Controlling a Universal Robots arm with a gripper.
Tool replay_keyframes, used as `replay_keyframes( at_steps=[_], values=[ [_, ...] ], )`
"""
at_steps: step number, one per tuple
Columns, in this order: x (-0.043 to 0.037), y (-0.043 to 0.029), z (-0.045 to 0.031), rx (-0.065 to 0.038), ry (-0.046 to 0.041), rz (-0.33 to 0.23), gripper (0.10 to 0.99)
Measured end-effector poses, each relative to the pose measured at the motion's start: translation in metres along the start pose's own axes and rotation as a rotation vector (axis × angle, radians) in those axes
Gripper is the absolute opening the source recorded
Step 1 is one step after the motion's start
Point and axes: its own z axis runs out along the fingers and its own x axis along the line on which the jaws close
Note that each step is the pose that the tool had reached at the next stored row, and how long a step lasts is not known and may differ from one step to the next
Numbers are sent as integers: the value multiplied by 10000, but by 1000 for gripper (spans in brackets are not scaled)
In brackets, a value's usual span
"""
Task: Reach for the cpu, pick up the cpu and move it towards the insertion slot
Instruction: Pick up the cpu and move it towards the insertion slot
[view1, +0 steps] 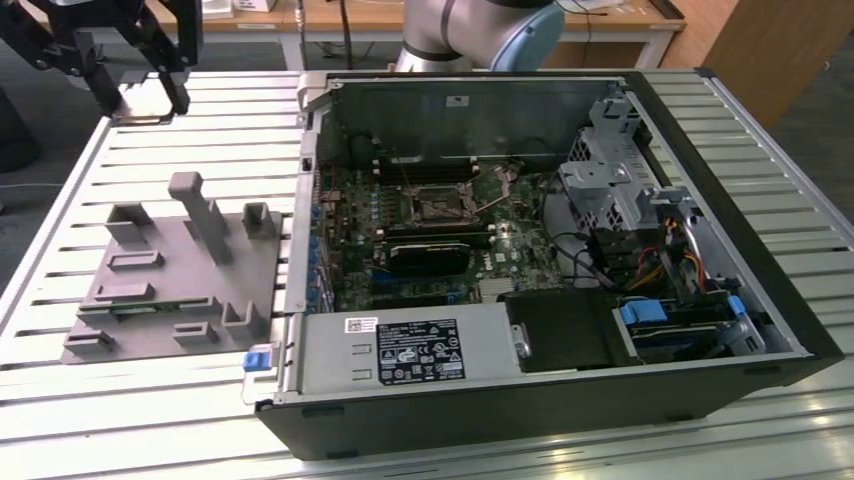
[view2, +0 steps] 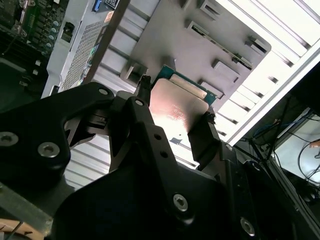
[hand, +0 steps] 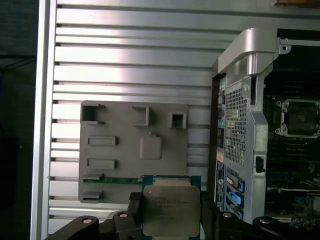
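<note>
Above the exterior view's left end of the slatted worktop (view1: 160, 140), raised well off its surface: one black pincer (view1: 138, 95), carried on the arm (view1: 467, 35). State: pinching the cpu (view1: 140, 98), with its fingers (hand: 136, 220) pressed on two opposite edges of the chip. Item held: cpu (hand: 171, 210), flat and square, with a silvery metal top and a thin green rim. It lies level between the fingers, printed face to the first wrist view and a plain shiny face (view2: 177, 110) to the second wrist view. The edge grip probably serves to keep both broad faces untouched and the chip square for seating. Beneath it, apart from the chip: a grey fixture plate (hand: 120, 135) with raised blocks and shallow seats, lying flat on the worktop just beside the computer case (view1: 534, 400). One rounded square seat (hand: 150, 147) is about the chip's outline, so this is likely where the chip is kept for pickup. Destination: the insertion slot (view1: 441, 205), a dark square socket with a metal frame, set in the green motherboard (view1: 514, 265) inside the open case. It also shows in the first wrist view (hand: 300, 117), past the case's metal wall. Chip and slot are well apart, with the case wall between them. Judged status: the grasp and lift look complete, and most of the carry towards the slot remains.
</note>
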Motion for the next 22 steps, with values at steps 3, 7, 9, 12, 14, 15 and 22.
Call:
replay_keyframes(
  at_steps=[3, 7, 9, 12, 14, 15, 22],
  values=[
    [-48, -1, 1, -1, -1, 0, 545],
    [-133, -2, 1, -1, -1, 0, 545],
    [-182, -3, 1, 0, 0, 1, 545],
    [-251, -5, 2, -1, -1, 0, 545],
    [-294, -6, 3, -1, -1, -1, 545],
    [-315, -6, 3, -1, 0, -1, 545],
    [-510, -10, 4, 0, -1, 0, 545]
  ],
)
